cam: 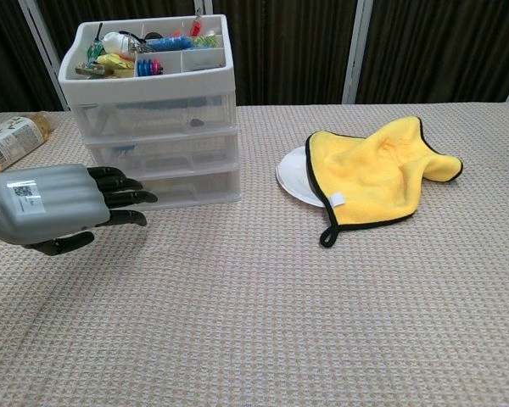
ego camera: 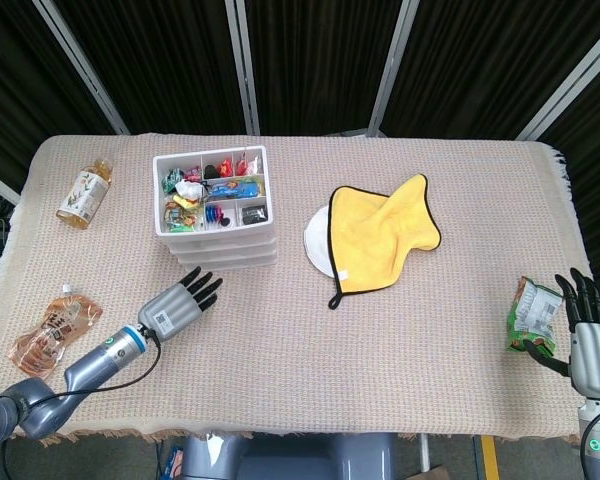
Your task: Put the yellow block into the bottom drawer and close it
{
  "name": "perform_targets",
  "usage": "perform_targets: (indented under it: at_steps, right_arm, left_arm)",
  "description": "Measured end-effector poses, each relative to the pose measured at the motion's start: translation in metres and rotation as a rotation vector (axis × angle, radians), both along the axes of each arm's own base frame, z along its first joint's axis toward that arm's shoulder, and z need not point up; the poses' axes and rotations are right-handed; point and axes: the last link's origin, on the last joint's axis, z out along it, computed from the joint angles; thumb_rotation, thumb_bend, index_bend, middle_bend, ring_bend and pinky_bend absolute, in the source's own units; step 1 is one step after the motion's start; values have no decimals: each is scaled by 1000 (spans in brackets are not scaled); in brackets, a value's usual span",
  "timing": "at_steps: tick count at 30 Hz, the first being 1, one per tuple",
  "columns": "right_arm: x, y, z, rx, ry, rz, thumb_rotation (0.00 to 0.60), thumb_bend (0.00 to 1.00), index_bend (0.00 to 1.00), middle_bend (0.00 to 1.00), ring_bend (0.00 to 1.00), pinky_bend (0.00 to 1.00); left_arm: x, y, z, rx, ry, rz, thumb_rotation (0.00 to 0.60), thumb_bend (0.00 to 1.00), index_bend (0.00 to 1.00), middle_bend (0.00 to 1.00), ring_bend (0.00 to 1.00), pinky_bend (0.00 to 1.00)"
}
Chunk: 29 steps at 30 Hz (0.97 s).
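Observation:
The white three-drawer unit (ego camera: 223, 250) (cam: 153, 127) stands at the back left, its top tray full of small items. Its bottom drawer (cam: 187, 188) sits flush with the two above it. My left hand (ego camera: 175, 308) (cam: 55, 208) hovers low just in front of that drawer, holding nothing, with its fingers straight and apart and pointing at the drawer front. In the head view a small gap shows between fingertips and drawer. No yellow block shows in either view. My right hand (ego camera: 590, 330) rests open at the table's near right edge, seen only in the head view.
A yellow cloth (ego camera: 385, 230) (cam: 382, 170) half covers a white plate (ego camera: 313, 240) (cam: 290, 180) right of the drawers. A bottle (ego camera: 85, 190) (cam: 8, 140) lies far left, an orange pouch (ego camera: 55, 330) near left, and a green snack bag (ego camera: 533, 315) beside my right hand.

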Motion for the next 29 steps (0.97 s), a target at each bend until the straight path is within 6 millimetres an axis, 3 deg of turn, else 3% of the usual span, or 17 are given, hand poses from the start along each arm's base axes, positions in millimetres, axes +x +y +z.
perform_targets:
  at_steps: [4, 8, 13, 21, 29]
  right_arm:
    - [0, 0, 0, 1, 2, 1, 600, 56, 92, 0, 0, 0]
    - [0, 0, 0, 0, 3, 1, 600, 57, 93, 0, 0, 0]
    - [1, 0, -1, 2, 6, 4, 600, 55, 92, 0, 0, 0]
    - [3, 0, -2, 6, 15, 14, 600, 57, 90, 0, 0, 0]
    - [4, 0, -3, 18, 26, 30, 600, 56, 83, 0, 0, 0]
  left_arm:
    - [4, -13, 14, 17, -90, 15, 600, 578, 135, 0, 0, 83]
    - [4, -29, 34, 58, -220, 67, 600, 364, 122, 0, 0, 56]
    - [0, -53, 64, 154, -401, 150, 600, 215, 93, 0, 0, 5]
    - [-22, -100, 104, 327, -635, 353, 600, 158, 0, 0, 0, 0]
    - [-52, -123, 127, 480, -681, 476, 600, 144, 0, 0, 0, 0]
